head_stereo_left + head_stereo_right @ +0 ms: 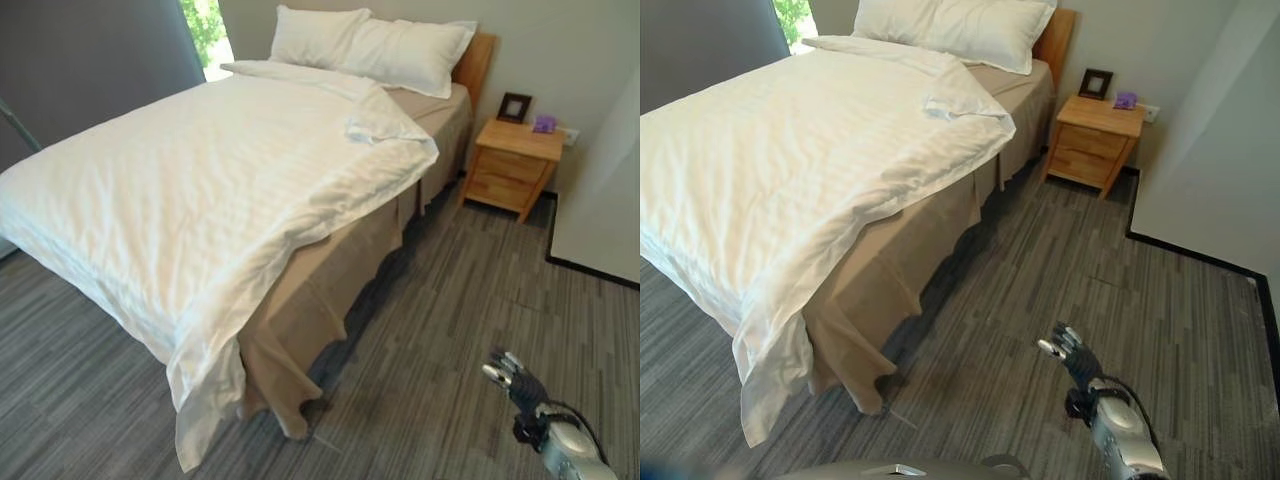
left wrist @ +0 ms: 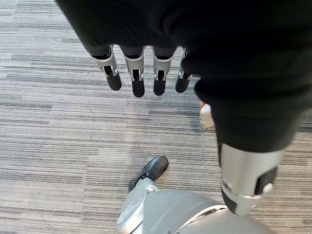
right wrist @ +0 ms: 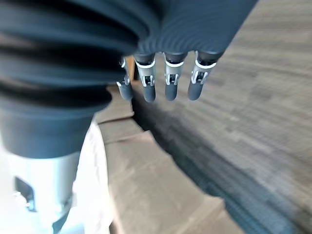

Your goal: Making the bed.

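Lying askew over the bed (image 1: 330,290), the white duvet (image 1: 200,170) is seen bunched toward the robot's left, its near corner hanging to the floor (image 1: 450,320) and its top corner folded back below the pillows (image 1: 380,45); the tan sheet (image 1: 300,300) is thereby left bared; the right hand (image 1: 1072,352) is held low above the floor, well apart, fingers straight and empty, seemingly for approach; the left hand (image 2: 141,73) is likewise relaxed, nothing grasped.

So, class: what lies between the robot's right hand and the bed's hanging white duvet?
Bare grey carpet and the tan bed skirt, in the right eye view, between right hand and duvet.
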Robot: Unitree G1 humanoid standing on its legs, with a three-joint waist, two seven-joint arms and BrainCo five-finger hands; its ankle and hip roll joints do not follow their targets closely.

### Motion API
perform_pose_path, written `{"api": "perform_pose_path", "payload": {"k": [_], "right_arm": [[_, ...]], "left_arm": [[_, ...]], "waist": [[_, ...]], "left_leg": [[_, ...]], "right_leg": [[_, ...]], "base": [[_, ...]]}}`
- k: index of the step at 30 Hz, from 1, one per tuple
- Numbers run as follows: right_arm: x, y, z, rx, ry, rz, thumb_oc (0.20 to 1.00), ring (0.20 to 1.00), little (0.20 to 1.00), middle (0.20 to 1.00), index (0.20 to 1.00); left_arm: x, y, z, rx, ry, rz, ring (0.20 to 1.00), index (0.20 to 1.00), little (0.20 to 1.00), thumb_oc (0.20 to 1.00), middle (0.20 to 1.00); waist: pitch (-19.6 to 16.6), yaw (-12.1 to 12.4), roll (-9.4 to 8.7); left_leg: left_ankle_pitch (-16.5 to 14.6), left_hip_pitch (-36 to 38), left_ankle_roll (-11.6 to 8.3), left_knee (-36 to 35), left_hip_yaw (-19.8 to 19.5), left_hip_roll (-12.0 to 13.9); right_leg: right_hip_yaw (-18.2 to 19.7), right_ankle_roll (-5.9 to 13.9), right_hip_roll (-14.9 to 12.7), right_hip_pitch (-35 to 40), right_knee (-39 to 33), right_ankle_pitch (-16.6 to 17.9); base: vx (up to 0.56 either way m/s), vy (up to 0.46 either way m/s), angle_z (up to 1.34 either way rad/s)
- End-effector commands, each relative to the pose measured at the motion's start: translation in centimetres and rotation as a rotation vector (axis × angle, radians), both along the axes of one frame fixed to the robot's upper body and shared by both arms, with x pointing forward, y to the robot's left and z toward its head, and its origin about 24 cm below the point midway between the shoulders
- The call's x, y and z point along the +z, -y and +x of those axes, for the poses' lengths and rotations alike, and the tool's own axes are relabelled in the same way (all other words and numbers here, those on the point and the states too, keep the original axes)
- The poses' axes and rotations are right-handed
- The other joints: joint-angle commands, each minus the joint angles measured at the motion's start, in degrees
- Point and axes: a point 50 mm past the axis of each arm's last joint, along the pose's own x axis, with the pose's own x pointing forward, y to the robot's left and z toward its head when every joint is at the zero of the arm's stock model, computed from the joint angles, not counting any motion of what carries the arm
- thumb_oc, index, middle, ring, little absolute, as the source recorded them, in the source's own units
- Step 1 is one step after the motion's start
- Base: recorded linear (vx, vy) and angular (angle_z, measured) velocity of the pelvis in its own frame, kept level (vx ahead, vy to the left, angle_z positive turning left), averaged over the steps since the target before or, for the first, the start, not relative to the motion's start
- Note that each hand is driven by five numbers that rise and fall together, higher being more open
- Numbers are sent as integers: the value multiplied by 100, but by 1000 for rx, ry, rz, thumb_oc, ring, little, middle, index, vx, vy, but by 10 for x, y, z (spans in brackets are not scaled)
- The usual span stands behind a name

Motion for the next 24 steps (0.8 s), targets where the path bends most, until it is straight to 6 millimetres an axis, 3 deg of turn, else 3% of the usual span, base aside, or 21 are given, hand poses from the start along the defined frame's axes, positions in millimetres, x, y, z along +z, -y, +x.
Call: {"api": "perform_pose_path", "payload": {"k": [1,3,4,7,8,9,11,15,18,24], "right_arm": [[35,-22,42,144,178,-50,1000,1000,1000,1000,1000],[47,-29,63,193,213,-85,1000,1000,1000,1000,1000],[61,-41,85,251,249,-118,1000,1000,1000,1000,1000],[121,-93,150,368,403,-206,1000,1000,1000,1000,1000],[131,-99,157,371,428,-213,1000,1000,1000,1000,1000],[166,-111,182,360,485,-263,1000,1000,1000,1000,1000],[193,-110,201,293,507,-275,1000,1000,1000,1000,1000],[212,-105,216,180,484,-238,1000,1000,1000,1000,1000],[206,-92,219,98,411,-213,1000,1000,1000,1000,1000],[190,-74,216,-6,334,-117,1000,1000,1000,1000,1000]], "left_arm": [[9,-24,16,-3,37,72,1000,1000,1000,1000,1000],[8,-20,16,-15,34,58,1000,1000,1000,1000,1000],[7,-18,16,-18,33,53,1000,1000,1000,1000,1000],[2,-3,15,-9,39,19,1000,1000,1000,1000,1000],[2,-1,15,-13,36,13,1000,1000,1000,1000,1000],[1,1,10,0,22,7,1000,1000,1000,1000,1000],[0,1,6,15,13,6,1000,1000,1000,1000,1000],[-1,7,10,-6,18,-9,1000,1000,1000,1000,1000],[-2,14,21,-32,46,-33,1000,1000,1000,1000,1000],[-1,17,30,-49,81,-45,1000,1000,1000,1000,1000]], "waist": [[250,179,-482],[284,287,-478],[324,390,-478],[567,763,-456],[610,797,-452],[732,999,-426],[801,1204,-385],[863,1475,-280],[882,1665,-179],[923,1769,-143]], "left_leg": [[-100,287,-307,43,-147,-120],[-93,260,-301,43,-203,-132],[-74,212,-302,43,-256,-142],[60,-140,-305,43,-477,-156],[85,-204,-304,43,-520,-165],[176,-415,-308,43,-664,-178],[256,-622,-313,43,-844,-210],[359,-880,-331,43,-1151,-269],[394,-971,-346,43,-1373,-324],[403,-1016,-343,43,-1487,-355]], "right_leg": [[128,347,-201,570,-1348,808],[87,349,-226,592,-1361,805],[41,351,-251,582,-1368,820],[-111,336,-291,385,-1368,881],[-135,333,-292,344,-1367,895],[-249,319,-303,215,-1360,925],[-396,309,-334,133,-1362,940],[-660,303,-354,49,-1364,925],[-879,305,-364,104,-1368,863],[-987,310,-364,133,-1368,804]], "base": [[48,12,7],[11,17,31],[-54,10,39],[-142,-4,43],[-195,-28,59],[-139,-39,67],[-98,-51,91],[-16,-41,40],[34,-24,38],[11,-9,15]]}}
